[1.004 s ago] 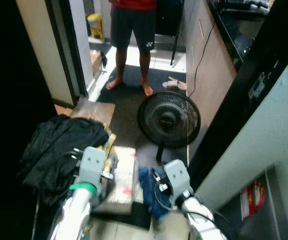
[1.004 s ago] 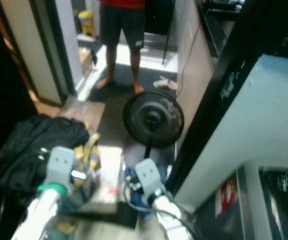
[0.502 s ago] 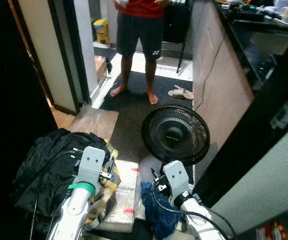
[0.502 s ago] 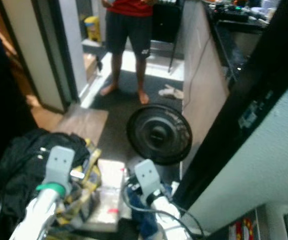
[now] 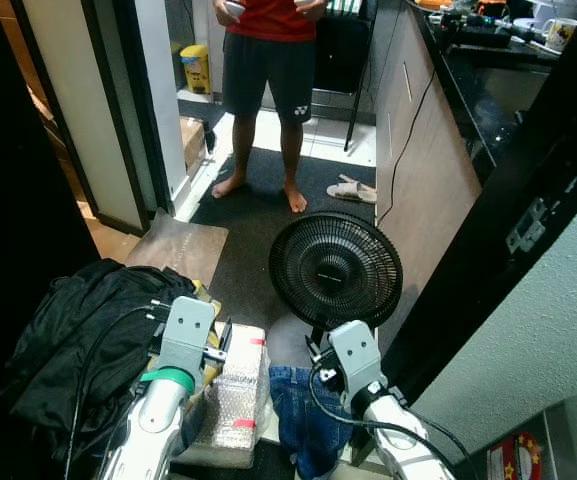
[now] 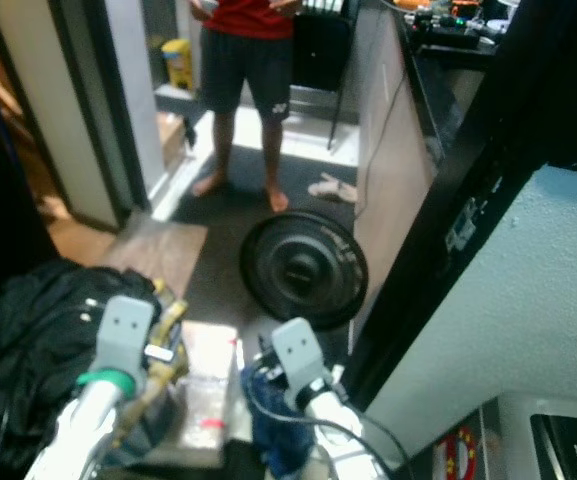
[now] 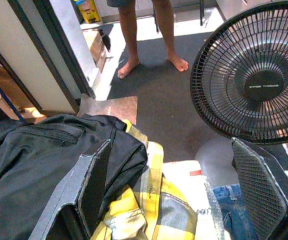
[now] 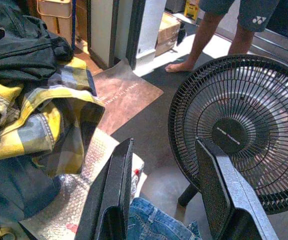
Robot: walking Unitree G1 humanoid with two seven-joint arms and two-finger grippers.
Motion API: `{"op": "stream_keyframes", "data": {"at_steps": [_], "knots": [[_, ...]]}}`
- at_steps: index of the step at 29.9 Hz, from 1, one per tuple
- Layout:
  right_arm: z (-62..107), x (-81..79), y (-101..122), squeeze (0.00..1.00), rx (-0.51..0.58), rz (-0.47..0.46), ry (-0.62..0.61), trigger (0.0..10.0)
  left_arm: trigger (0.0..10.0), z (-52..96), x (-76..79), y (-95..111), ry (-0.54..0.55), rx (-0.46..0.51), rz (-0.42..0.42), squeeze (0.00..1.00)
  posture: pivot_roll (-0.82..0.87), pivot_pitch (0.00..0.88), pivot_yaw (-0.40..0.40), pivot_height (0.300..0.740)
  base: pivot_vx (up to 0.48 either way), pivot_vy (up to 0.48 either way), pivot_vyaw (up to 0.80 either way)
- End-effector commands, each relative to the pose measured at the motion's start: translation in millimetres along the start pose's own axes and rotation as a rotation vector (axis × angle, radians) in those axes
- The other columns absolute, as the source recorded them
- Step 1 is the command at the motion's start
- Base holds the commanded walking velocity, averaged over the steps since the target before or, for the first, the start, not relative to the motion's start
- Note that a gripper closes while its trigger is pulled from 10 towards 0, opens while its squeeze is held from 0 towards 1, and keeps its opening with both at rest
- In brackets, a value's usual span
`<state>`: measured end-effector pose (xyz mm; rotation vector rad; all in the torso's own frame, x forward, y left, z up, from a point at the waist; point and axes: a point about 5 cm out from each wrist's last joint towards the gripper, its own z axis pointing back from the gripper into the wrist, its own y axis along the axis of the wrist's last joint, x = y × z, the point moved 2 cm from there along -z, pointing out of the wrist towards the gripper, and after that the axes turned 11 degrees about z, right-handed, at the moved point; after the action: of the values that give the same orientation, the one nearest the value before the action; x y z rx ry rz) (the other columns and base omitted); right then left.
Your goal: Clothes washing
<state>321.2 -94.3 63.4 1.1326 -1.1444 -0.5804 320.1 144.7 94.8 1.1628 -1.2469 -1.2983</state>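
Hovering over a heap of laundry beside the black floor fan (image 5: 336, 270), both arms raised and nothing gripped.

The right gripper (image 8: 171, 200) is spread wide and empty, hanging straight above the blue jeans (image 5: 303, 415), which lie crumpled just in front of the fan's base; that arm looks the nearer one for a downward grab. The left gripper (image 7: 178, 195), fingers also parted and empty, sits further from the fan, over the yellow checked shirt (image 7: 156, 210) and the black jacket (image 5: 93, 335) beyond it. A bubble-wrap parcel (image 5: 233, 395) lies between shirt and jeans. A person (image 5: 265, 70) stands beyond the fan. No basket or washer drum can be made out.
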Motion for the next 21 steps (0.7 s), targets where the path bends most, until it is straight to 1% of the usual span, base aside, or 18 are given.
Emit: {"op": "stream_keyframes", "data": {"at_steps": [1,21], "knots": [[2.9,-2.6,-5.1,0.0,-0.019,0.002,0.01,10.0,10.0,1.6,-0.5,-8.0,0.006,-0.035,-0.009,0.0,0.05,0.068,0.005,0.74,0.0,0.0,0.79],[2.6,-0.9,-6.0,0.0,-0.025,0.002,0.012,10.0,10.0,0.3,0.0,-7.5,0.007,-0.034,-0.017,0.0,0.05,0.065,0.002,0.74,0.0,0.0,0.79]]}}
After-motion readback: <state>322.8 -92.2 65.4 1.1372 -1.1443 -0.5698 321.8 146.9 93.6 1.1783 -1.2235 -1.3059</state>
